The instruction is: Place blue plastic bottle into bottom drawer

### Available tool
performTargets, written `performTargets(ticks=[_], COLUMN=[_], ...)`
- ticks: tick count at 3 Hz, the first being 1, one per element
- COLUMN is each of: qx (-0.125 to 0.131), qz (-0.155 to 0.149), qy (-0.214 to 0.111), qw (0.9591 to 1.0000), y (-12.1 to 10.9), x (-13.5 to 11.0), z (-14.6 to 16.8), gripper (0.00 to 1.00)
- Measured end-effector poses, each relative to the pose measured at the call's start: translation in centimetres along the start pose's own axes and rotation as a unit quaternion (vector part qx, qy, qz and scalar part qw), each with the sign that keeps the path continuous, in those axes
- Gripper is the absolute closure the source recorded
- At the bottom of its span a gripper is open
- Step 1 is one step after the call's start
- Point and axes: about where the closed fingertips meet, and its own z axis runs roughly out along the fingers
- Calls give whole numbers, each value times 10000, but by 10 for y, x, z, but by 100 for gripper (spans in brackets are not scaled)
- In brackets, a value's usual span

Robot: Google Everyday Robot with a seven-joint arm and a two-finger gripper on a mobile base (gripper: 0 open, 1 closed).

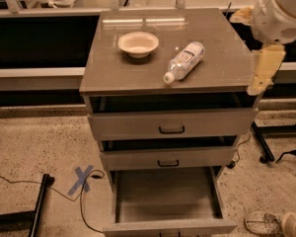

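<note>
The blue plastic bottle [185, 61] lies on its side on the grey cabinet top [222, 38], right of centre, with its white cap pointing toward the front edge. The bottom drawer [164, 194] is pulled far out and nothing shows in it. My gripper [256, 85] hangs from the white arm [281, 9] at the cabinet's right front corner. It is to the right of the bottle and apart from it, holding nothing that I can see.
A shallow cream bowl [138, 43] sits left of the bottle. The top drawer [171, 125] and middle drawer [167, 158] stand slightly open. On the floor are a blue tape cross [82, 178], a black stand leg [39, 201], a shoe [264, 222] and a chair base [291, 157].
</note>
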Motion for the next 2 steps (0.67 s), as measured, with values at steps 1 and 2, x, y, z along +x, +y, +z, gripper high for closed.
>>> performTargets(ticks=[1, 2], qx=[-1, 0], qz=[-401, -395], qy=[-2, -2], qw=[9992, 9992], y=[-1, 0], x=[1, 1], z=[1, 1], gripper=[0, 0])
